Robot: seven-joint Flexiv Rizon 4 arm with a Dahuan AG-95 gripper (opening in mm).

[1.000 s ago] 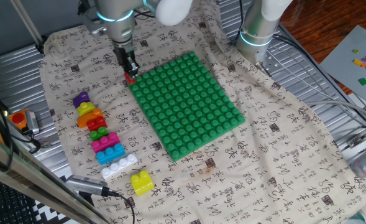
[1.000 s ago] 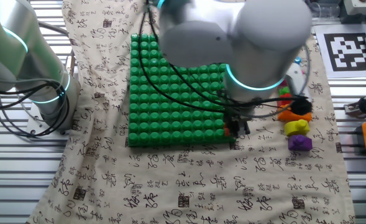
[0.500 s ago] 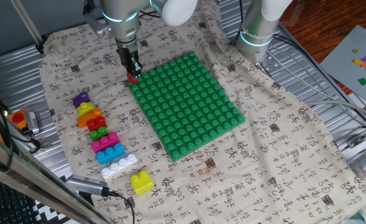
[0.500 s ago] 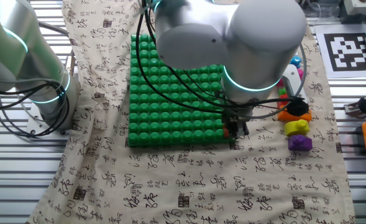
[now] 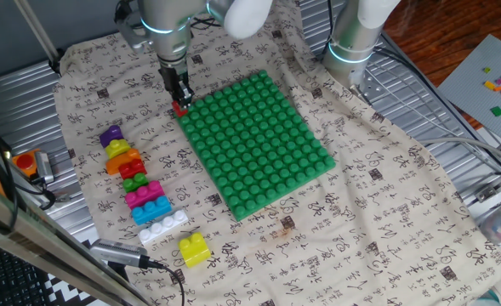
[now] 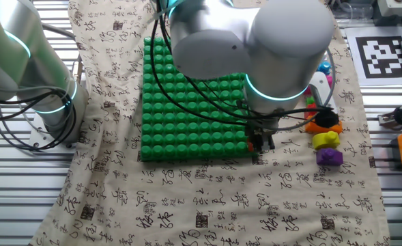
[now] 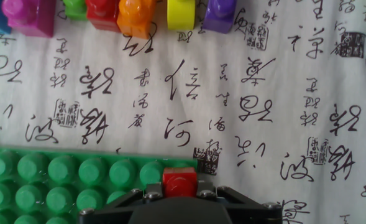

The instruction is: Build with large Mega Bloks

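Red brick held at the baseplate's corner, nothing yet built

One fixed view: the gripper [image 5: 179, 99], jaws closed on a small red brick [image 5: 179, 108], sits at the green baseplate [image 5: 259, 144] corner, about 10 o'clock; the row of loose bricks [image 5: 139, 183] lies at 8 o'clock. The other fixed view: the arm hides part, the plate looks bare. Hand view: red brick [image 7: 180, 182] at 6 o'clock; by my judgement the build has barely begun

Over the last second the tool [image 5: 180, 99] carrying the red brick [image 5: 179, 108] stayed nearly still, at the green baseplate's [image 5: 259, 144] upper-left corner.
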